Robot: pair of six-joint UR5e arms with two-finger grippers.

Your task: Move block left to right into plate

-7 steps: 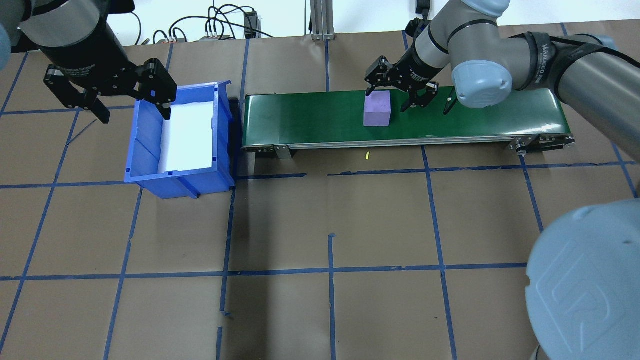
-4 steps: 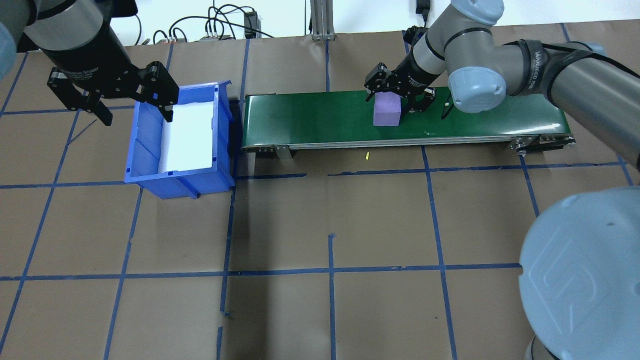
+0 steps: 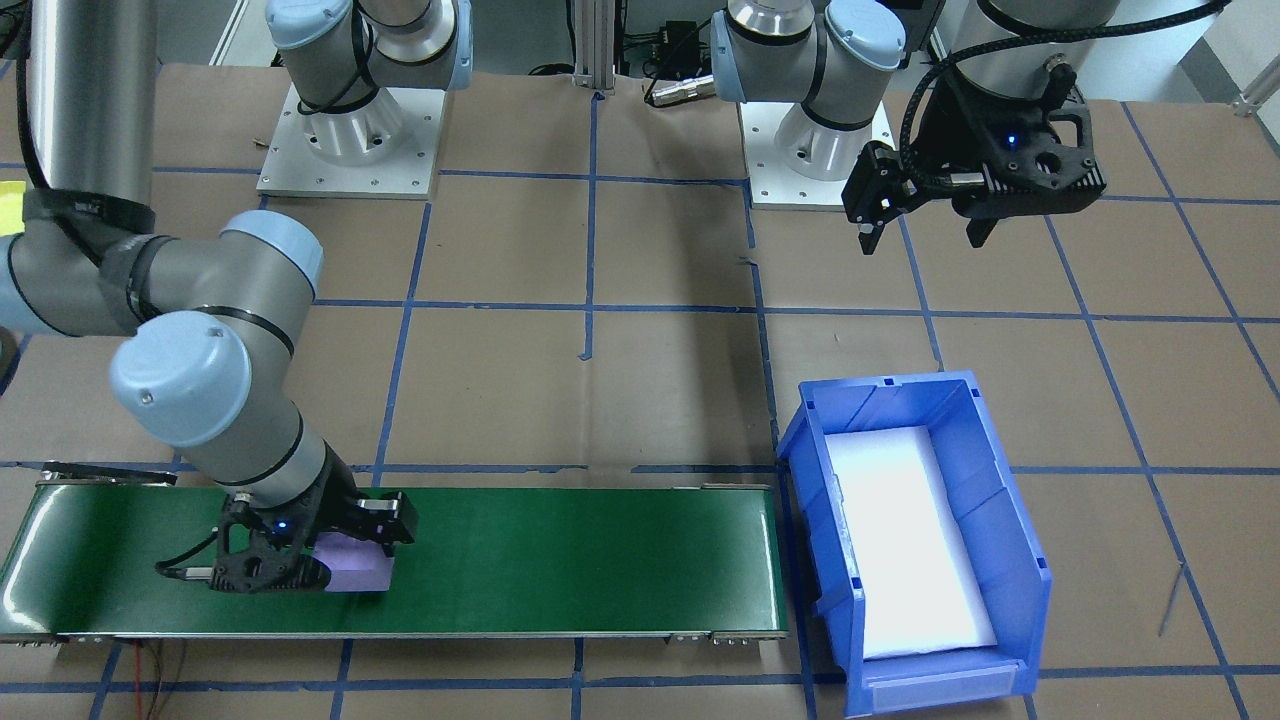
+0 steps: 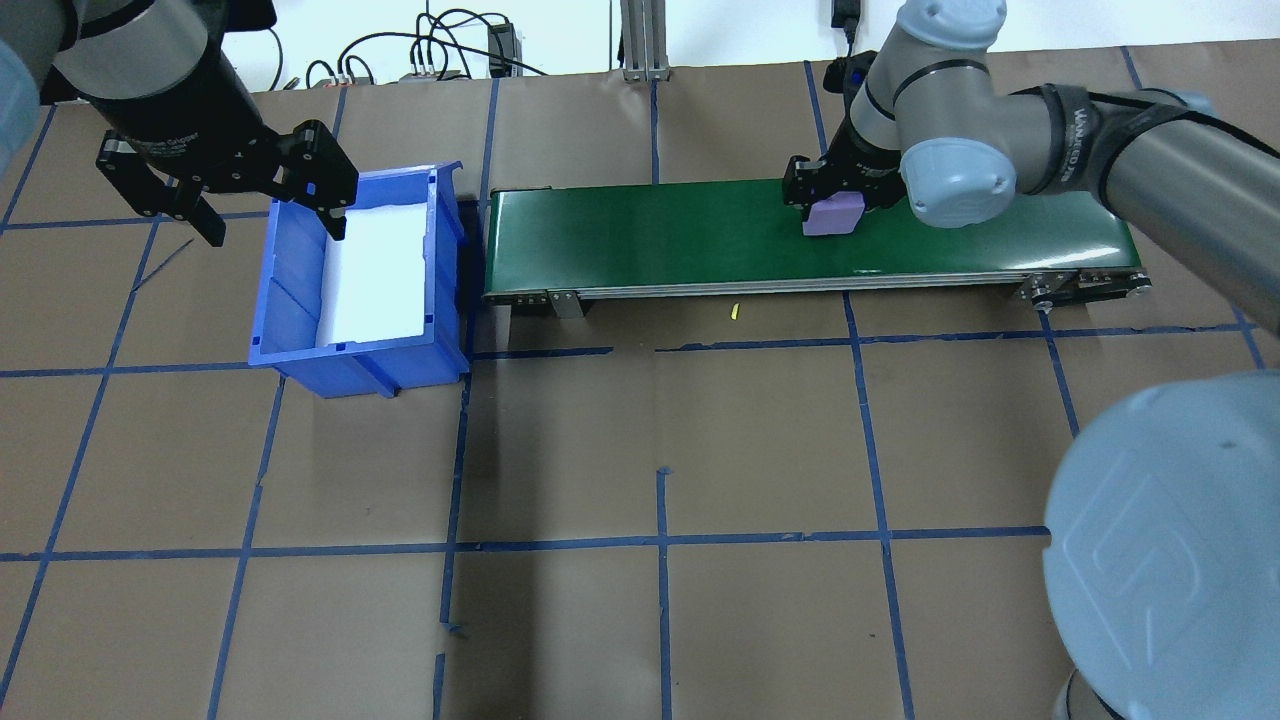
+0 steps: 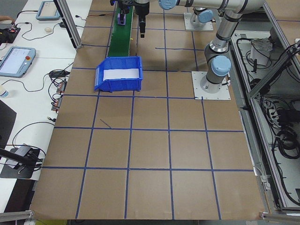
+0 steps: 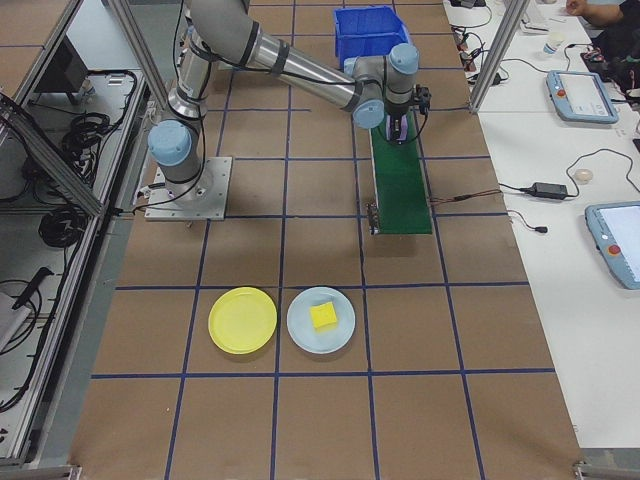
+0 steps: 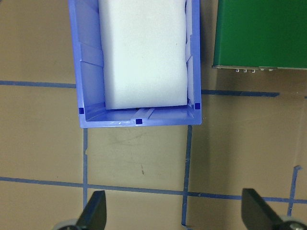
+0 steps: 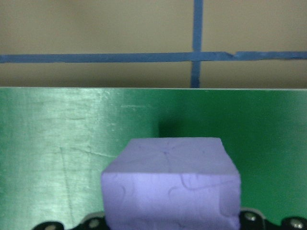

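Since half a second ago our right gripper (image 4: 835, 205) has travelled further toward our right along the green conveyor belt (image 4: 650, 240), and the purple block (image 4: 832, 215) has gone with it; our left gripper (image 4: 265, 205) has barely shifted. We now have the right gripper's jaws pressed against the block's two sides, and the right wrist view shows the block (image 8: 170, 184) filling the space directly ahead of the tool, its shadow falling on the green belt (image 8: 57, 139) beyond it. Whether the block rests on the belt or sits just above it we cannot tell. From the front-facing camera the block (image 3: 362, 572) peeks out beneath the right gripper (image 3: 285, 565). Our left gripper hangs with its fingers (image 7: 94, 213) spread wide, above bare table, and the blue bin (image 7: 88, 81) with its white foam liner (image 7: 144, 52) lies just ahead of the tool, the belt's end off to one side. Well away from both tools, the yellow plate (image 6: 243, 320) sits on the table beside a pale blue plate (image 6: 321, 320) that carries a yellow block (image 6: 323, 316).
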